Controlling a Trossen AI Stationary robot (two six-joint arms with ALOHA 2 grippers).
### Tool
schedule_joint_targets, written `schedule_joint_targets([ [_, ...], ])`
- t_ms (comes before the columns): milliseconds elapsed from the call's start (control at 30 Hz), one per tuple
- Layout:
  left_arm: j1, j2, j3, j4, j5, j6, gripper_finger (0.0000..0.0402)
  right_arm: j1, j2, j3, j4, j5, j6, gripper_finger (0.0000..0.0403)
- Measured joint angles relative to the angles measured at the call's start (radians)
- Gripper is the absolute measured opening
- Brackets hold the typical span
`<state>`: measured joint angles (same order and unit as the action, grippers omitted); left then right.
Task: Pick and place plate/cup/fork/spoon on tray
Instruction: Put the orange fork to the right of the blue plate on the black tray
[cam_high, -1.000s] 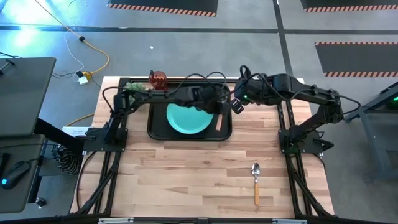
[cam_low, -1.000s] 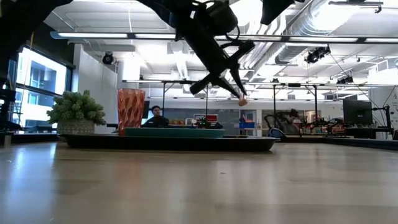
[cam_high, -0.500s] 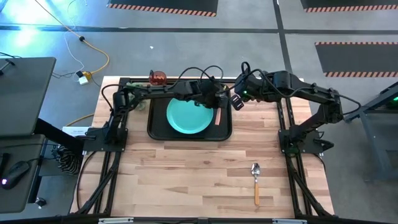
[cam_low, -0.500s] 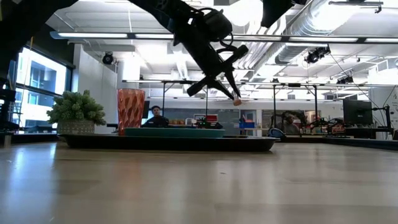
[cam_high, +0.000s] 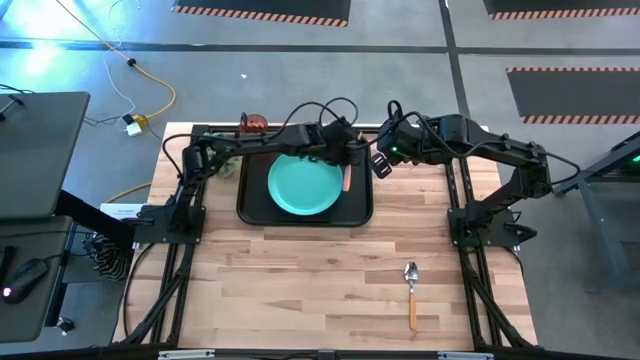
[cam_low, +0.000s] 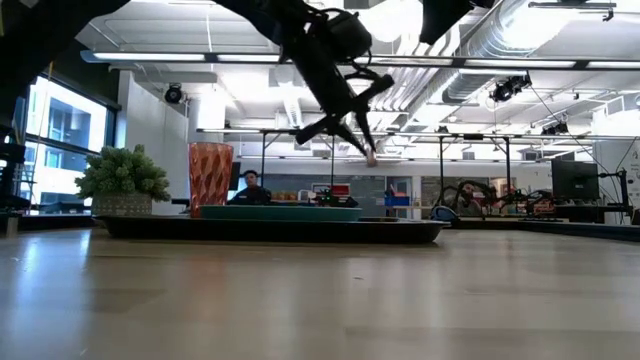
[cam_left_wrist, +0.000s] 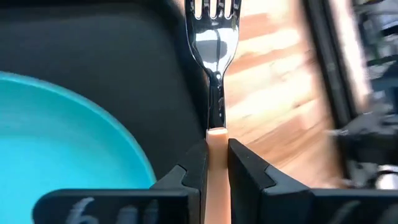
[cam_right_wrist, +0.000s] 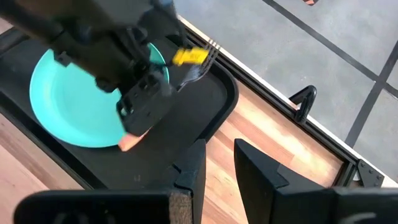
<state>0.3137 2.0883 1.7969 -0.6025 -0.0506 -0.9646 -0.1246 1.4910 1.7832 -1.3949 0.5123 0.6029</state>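
We see the fork (cam_left_wrist: 214, 56) clamped by its handle in the left gripper (cam_left_wrist: 215, 163), held in the air over the tray's (cam_high: 360, 214) right side, just beside the plate (cam_high: 305, 185), which lies in the tray. Cup (cam_low: 210, 176) stands at the tray's far left corner. Spoon (cam_high: 411, 294) lies on the table (cam_high: 300, 280), well apart. Right gripper (cam_right_wrist: 216, 163) hovers near the tray's right edge, fingers slightly apart, holding nothing.

The high view looks straight down on the whole tabletop (cam_high: 300, 280), the low view skims level across it, and both close wrist views share the black tray (cam_right_wrist: 205, 106) and teal plate (cam_left_wrist: 56, 143).
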Motion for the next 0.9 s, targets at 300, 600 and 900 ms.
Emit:
schedule_joint_targets([
  [300,-0.031,0.052,0.001,0.022,-0.004,-0.044,0.0035,0.000,0.000,0.000,0.000,-0.009,0.010,0.0076],
  [600,-0.043,0.093,0.000,0.026,-0.006,-0.076,0.0035,0.000,0.000,0.000,0.000,-0.012,0.010,0.0076],
  [900,-0.053,0.138,0.000,0.023,0.023,-0.116,0.0035,0.000,0.000,0.000,0.000,-0.012,0.010,0.0076],
])
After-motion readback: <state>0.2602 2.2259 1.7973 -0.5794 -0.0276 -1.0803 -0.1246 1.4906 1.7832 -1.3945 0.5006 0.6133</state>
